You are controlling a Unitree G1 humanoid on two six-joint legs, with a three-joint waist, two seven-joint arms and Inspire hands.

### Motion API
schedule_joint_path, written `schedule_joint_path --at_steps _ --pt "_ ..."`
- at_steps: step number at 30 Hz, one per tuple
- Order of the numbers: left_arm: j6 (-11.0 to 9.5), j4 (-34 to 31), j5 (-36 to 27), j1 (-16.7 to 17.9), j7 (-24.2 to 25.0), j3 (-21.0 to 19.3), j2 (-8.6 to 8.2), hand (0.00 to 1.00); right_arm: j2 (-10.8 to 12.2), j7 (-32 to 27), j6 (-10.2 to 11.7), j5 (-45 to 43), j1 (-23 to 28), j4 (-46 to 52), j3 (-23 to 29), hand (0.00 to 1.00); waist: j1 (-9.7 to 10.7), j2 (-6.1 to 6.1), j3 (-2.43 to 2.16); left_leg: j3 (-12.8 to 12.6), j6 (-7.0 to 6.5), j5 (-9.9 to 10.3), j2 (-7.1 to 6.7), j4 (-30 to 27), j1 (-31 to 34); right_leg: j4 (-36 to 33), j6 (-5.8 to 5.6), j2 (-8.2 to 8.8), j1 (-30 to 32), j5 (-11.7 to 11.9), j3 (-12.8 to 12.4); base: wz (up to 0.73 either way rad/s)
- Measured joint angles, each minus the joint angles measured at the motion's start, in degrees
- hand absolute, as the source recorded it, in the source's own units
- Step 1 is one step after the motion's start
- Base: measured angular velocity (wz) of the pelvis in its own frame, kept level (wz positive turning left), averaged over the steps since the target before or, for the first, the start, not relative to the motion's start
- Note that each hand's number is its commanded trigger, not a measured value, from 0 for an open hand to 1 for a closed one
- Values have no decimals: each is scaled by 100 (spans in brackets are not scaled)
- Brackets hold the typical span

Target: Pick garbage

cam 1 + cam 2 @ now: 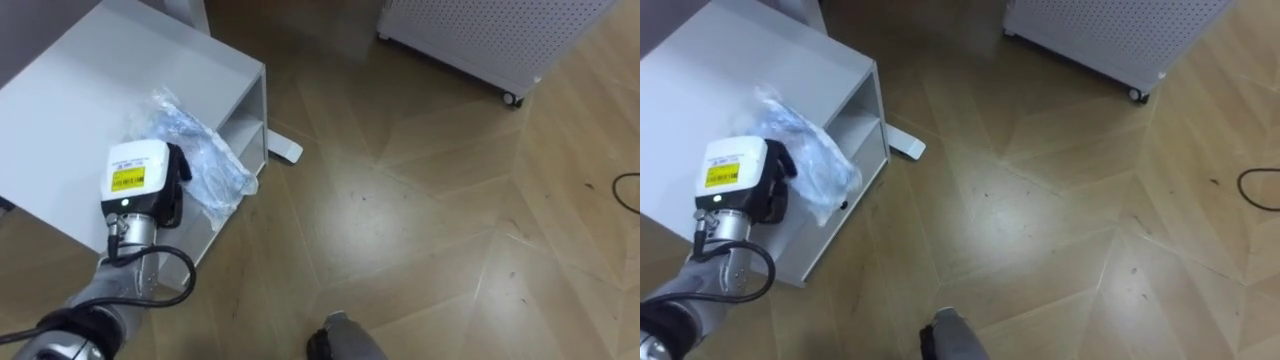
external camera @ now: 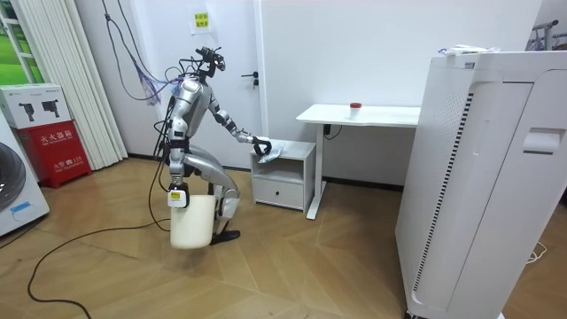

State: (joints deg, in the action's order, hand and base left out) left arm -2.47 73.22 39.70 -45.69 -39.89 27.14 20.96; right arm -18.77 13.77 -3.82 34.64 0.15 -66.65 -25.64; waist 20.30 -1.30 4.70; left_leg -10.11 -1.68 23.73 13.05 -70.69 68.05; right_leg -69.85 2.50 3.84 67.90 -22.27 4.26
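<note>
A crumpled clear plastic bag (image 1: 205, 150) lies on top of a low white cabinet (image 1: 90, 90). My left hand (image 1: 150, 185) rests on the cabinet top at the bag's near edge, its dark fingers curled into the plastic. In the room view I stand bent toward the cabinet (image 2: 285, 173) with the left arm stretched out to the plastic bag (image 2: 273, 149). My right hand (image 2: 180, 197) hangs at my side and grips the rim of a white bin (image 2: 193, 223).
A small white flat piece (image 1: 284, 151) lies on the wooden floor by the cabinet's corner. A large white perforated unit on casters (image 1: 480, 40) stands ahead. A white desk (image 2: 359, 115) adjoins the cabinet. A dark cable (image 1: 628, 190) lies at the right.
</note>
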Motion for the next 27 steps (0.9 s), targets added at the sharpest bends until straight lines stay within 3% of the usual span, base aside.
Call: schedule_joint_path --at_steps 22,27 --pt "1 -2 243 84 78 -6 -6 100 -78 16 8 182 73 18 49 100 -42 -39 0 -2 6 2 -7 14 -95 4 25 11 -117 -22 24 0" --pt "-66 -1 174 222 24 -14 -17 100 -84 -75 148 183 165 19 3 100 -38 -33 3 -25 26 -11 -73 90 -272 9 15 18 -248 -46 -23 3"
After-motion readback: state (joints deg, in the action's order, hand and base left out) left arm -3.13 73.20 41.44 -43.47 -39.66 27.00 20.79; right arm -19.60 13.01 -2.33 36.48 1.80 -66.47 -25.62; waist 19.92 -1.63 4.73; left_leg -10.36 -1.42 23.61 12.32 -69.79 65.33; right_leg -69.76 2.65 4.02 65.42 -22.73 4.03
